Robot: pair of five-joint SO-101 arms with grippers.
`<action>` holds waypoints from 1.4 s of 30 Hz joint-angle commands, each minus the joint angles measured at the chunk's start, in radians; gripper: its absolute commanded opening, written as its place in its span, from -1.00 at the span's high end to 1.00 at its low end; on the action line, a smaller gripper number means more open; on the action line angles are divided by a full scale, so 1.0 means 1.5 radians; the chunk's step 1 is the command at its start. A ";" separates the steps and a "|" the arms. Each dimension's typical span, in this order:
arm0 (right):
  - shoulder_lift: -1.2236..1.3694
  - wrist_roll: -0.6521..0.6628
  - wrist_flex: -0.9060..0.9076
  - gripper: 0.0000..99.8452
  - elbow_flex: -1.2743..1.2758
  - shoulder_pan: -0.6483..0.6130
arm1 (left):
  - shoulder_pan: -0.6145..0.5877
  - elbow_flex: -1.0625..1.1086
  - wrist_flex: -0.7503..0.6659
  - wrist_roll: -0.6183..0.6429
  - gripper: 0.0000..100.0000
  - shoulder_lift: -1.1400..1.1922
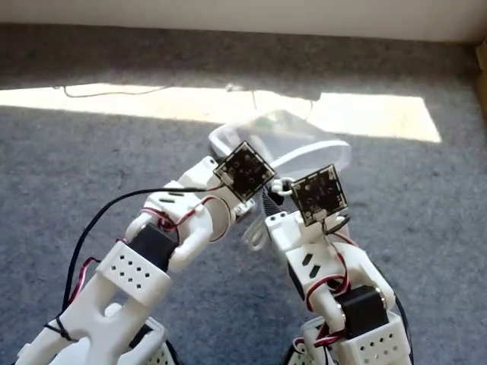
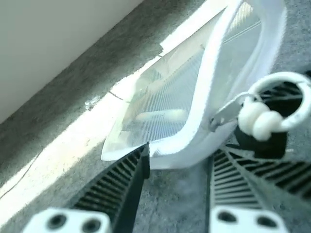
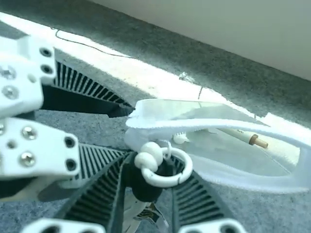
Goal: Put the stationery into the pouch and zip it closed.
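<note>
- the right gripper [image 3: 150, 180] is pinched closed on the zipper pull [image 3: 163, 167], whose ring and beads sit just over the fingertips.
- the left gripper [image 2: 180, 153] has its jaws apart, straddling the end of the pouch [image 2: 170, 97] where the pull sits; one tip touches the white rim.
- the pouch is held up over the carpet just beyond both grippers, mouth gaping, with a pen [image 3: 243, 137] inside.
- to zip well, i'd judge the left should clamp that end firmly first. the right can then draw the pull straight along the teeth — low and steady, so the mesh doesn't bunch or lift.
- underneath is grey carpet [image 1: 91, 167] crossed by a band of sunlight [image 1: 152, 103], where a thin cable [image 1: 106, 93] lies. a pale wall [image 1: 228, 11] stands behind.
</note>
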 commanded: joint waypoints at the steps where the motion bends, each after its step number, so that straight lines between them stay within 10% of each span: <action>1: -0.015 -0.004 -0.017 0.99 -0.013 0.004 | 0.014 0.029 -0.080 0.007 0.64 -0.022; 42: -0.015 -0.005 -0.010 0.99 -0.058 0.095 | 0.043 0.107 -0.209 0.008 0.99 -0.023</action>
